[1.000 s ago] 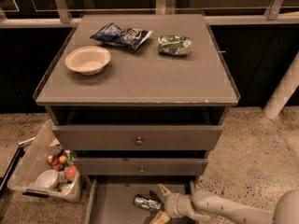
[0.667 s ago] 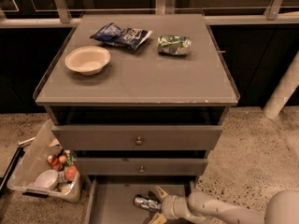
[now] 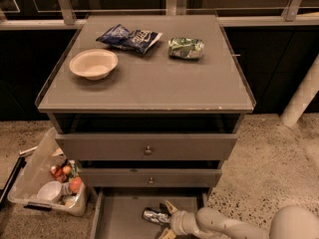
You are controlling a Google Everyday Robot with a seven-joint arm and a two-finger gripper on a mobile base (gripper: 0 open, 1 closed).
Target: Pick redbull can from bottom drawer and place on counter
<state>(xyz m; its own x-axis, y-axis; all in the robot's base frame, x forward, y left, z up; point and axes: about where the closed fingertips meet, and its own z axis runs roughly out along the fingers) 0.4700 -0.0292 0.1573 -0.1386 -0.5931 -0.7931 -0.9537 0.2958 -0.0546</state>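
One can (image 3: 154, 216) is lying on its side on the floor of the open bottom drawer (image 3: 119, 215). From the right, the gripper (image 3: 167, 219) is reaching in, fingers spread either side of the can's right end. Above, the counter (image 3: 149, 83) is carrying a bowl (image 3: 93, 63), chip bag (image 3: 128, 37) and green can (image 3: 185, 48).

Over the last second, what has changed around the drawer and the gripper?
The gripper has moved down. The gripper stays in the bottom drawer, open at one end of the redbull can, which has not moved. The arm's elbow, at lower right, shows more. Bowl, chip bag and green can on the counter lie unchanged.
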